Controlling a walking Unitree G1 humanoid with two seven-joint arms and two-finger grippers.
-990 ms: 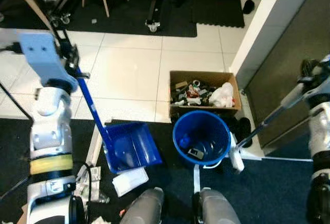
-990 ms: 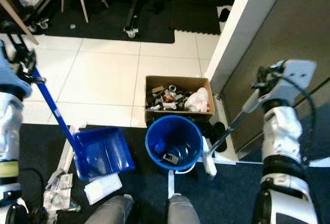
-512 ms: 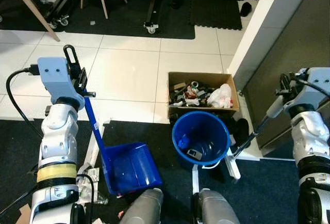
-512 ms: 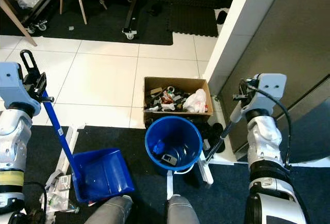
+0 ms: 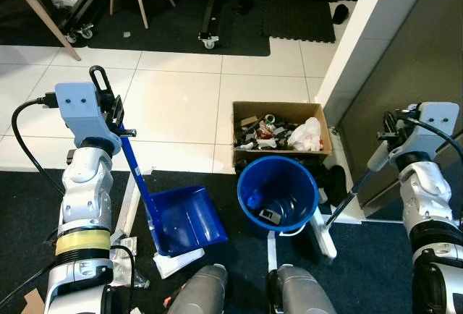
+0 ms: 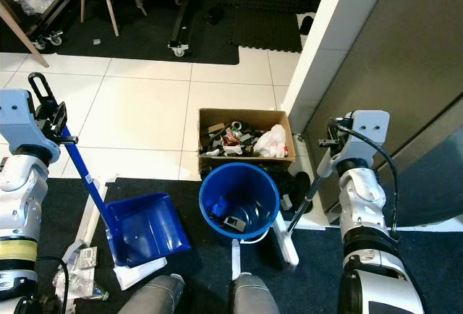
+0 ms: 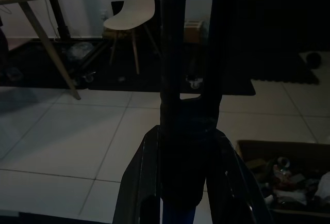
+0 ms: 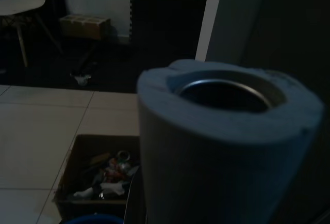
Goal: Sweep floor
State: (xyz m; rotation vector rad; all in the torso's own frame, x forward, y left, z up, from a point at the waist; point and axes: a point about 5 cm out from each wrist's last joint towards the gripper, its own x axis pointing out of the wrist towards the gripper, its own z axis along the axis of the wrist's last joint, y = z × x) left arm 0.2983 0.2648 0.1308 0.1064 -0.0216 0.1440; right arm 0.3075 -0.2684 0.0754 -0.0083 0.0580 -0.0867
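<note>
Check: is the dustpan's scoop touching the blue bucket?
Apart. The left eye view shows dark mat between the dustpan scoop and the blue bucket.

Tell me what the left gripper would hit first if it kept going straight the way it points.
Probably nothing close. The left gripper, shut on the dustpan handle, points over open white floor tiles toward a white chair by the far wall. Depth is hard to judge, so the chair is only a guess.

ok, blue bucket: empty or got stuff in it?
Nearly empty. The blue bucket stands upright, and its bare blue bottom shows, with a crumpled blue piece and a small grey-white boxy item on it. The cardboard box behind it is full of rubbish.
</note>
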